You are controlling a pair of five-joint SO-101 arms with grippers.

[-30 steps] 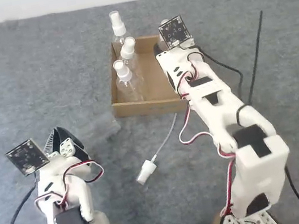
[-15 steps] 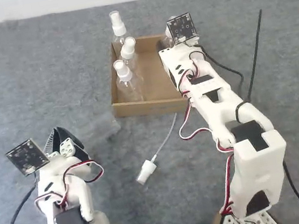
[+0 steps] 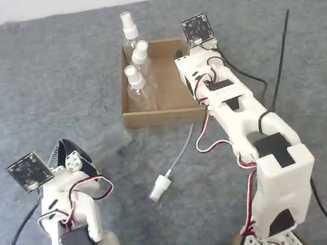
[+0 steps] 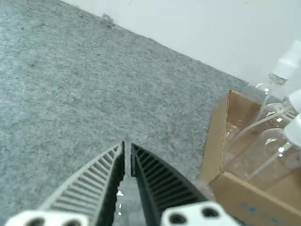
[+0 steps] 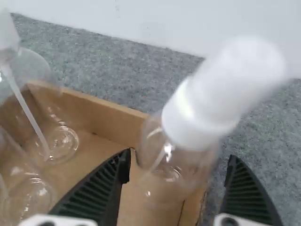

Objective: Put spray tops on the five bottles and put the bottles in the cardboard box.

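The cardboard box [image 3: 169, 99] holds four clear bottles with white spray tops [image 3: 136, 80] [image 3: 139, 54]. One of them stands at the back inside the box. My right gripper [image 5: 178, 165] is at the box's far right corner, open, with the fourth bottle [image 5: 181, 155] standing between its jaws and a small gap on each side. An uncapped clear bottle [image 3: 111, 137] lies on the carpet in front of the box. A loose spray top [image 3: 160, 188] with its tube lies nearer the arms. My left gripper [image 4: 127, 147] is shut and empty near the lying bottle.
Grey carpet [image 3: 32, 88] covers the table, with open room left of the box. A black cable [image 3: 279, 65] runs along the right side. A white wall [image 4: 211, 28] rises behind the box.
My right arm has shifted right, toward the box's far right corner. The left arm, the lying bottle and the loose spray top have stayed put.
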